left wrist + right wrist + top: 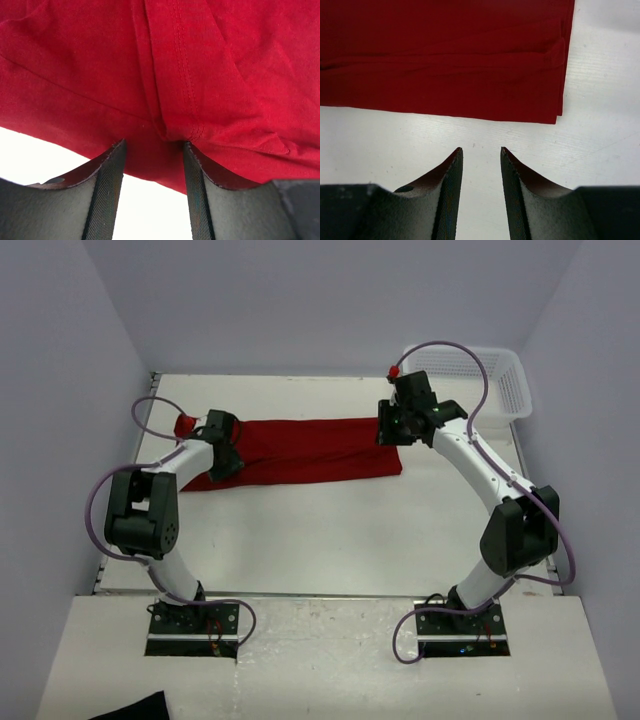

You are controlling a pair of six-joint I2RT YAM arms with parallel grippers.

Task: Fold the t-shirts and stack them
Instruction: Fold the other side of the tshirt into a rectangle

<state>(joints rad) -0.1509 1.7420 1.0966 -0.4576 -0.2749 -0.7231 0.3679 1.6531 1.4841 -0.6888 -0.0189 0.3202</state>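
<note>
White arms (478,462) with black joints, trailing purple cables (96,502).

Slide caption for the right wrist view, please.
Right tool, jaws apart and empty, over the white table, just short of the folded dark red t-shirt.

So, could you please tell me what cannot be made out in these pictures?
- Top view: the left gripper and its wrist hide the left end of the t-shirt.
- Left wrist view: the t-shirt runs past three edges, so its outline is lost.
- Top view: the bottom edge cuts off the black cloth.
- Top view: the inside of the basket is too small to read.
</note>
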